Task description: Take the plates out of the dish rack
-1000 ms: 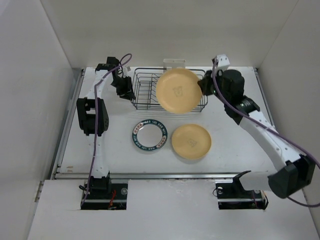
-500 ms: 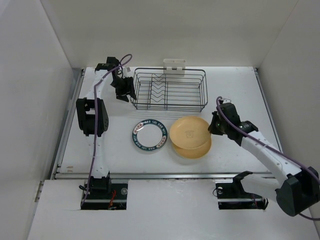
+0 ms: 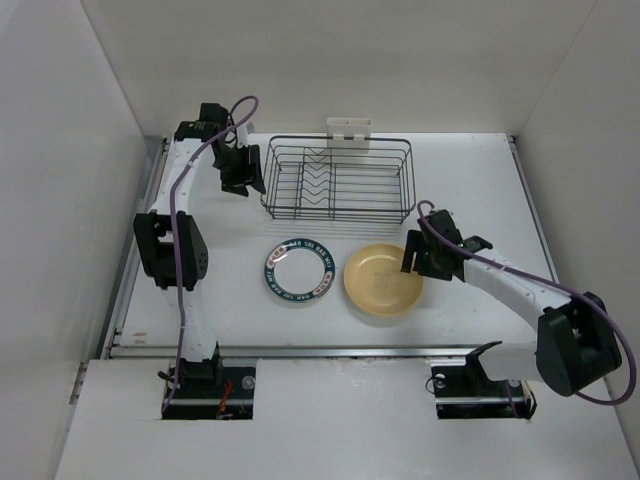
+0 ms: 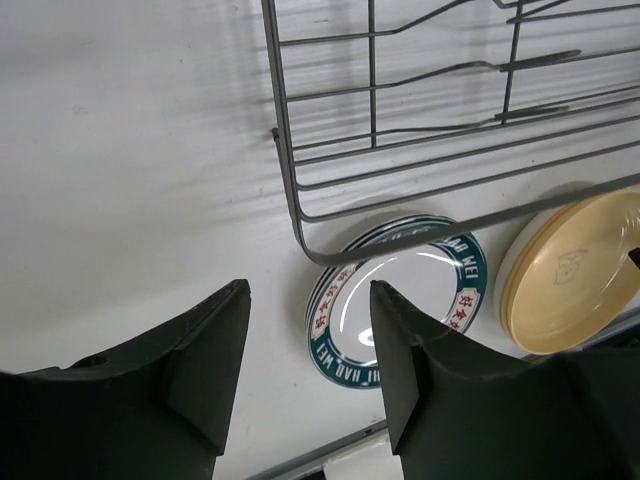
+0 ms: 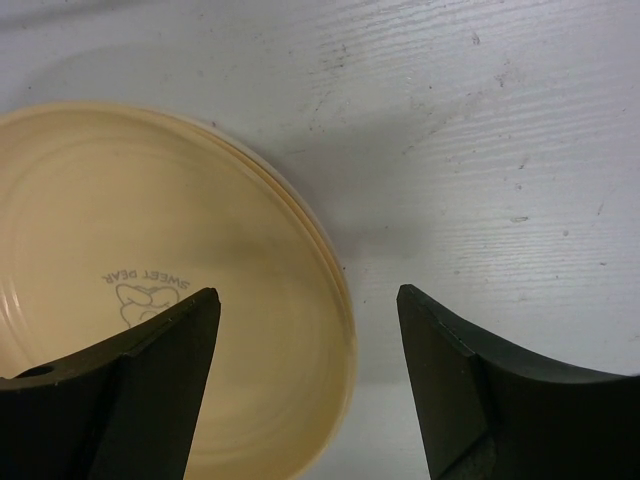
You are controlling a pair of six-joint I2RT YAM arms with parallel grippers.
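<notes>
1. The left gripper point(image 3: 243, 175) is hovering just beside the left end of the dish rack point(image 3: 337, 214), and its fingers are standing apart around nothing point(image 4: 309, 292).
2. The dish rack is sitting at the back middle of the table point(image 3: 480, 180), with a cream clip point(image 3: 348, 127) showing on its far long side. Its wire corner point(image 4: 285, 150) is filling the left wrist view.
3. In front of the rack, the teal-rimmed plate point(image 3: 299, 271) is lying flat on the table. The left wrist view is showing further rims beneath it point(image 4: 400, 310).
4. Just to its right, apart from it, the yellow plate point(image 3: 383, 280) is lying flat too. Layered edges are showing under it up close point(image 5: 150, 230).
5. The right gripper point(image 3: 412, 260) is hanging low at that plate's right edge. Its fingers are spread wide, with the rim showing between them unpinched point(image 5: 305, 297).
</notes>
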